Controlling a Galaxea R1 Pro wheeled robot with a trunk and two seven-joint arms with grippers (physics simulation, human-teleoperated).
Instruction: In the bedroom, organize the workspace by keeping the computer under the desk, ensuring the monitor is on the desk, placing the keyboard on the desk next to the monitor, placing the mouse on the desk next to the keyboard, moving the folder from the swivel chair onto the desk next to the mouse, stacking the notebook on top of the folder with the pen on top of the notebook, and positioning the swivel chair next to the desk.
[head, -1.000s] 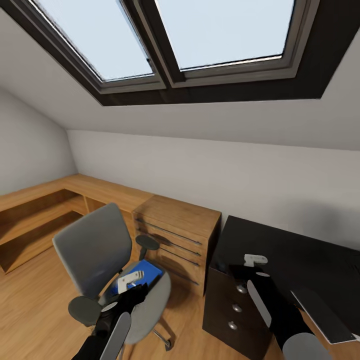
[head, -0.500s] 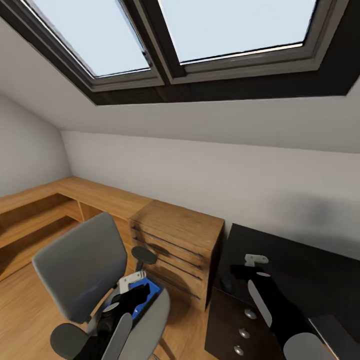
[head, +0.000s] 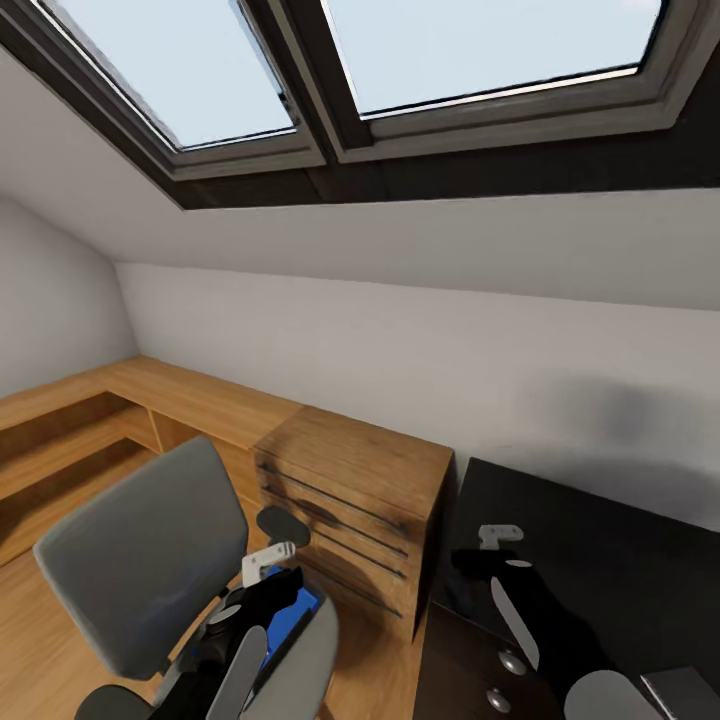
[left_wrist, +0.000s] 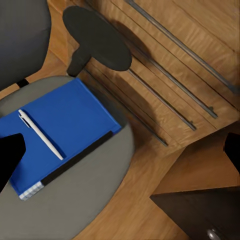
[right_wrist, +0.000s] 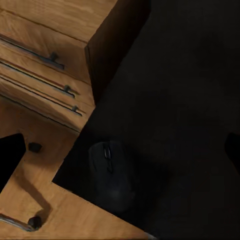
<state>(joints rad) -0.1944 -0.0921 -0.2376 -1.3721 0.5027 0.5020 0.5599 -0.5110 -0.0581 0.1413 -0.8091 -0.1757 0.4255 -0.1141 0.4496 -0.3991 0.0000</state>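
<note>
folder (head: 290, 618) mostly behind left arm, swivel chair (head: 140, 560) base cut off — keyboard (head: 690, 692) corner only

Both arms are clad in glossy black shells with pale grey oval panels along the forearms. The left gripper (head: 268, 566) and the right gripper (head: 497, 537) each carry a small white bracket-like block at the wrist end. Their fingertips (left_wrist: 9, 155) appear as flat black blunt shapes.

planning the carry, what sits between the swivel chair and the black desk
A wooden drawer chest with dark bar handles stands between the swivel chair and the desk, seen in the head view.
</note>
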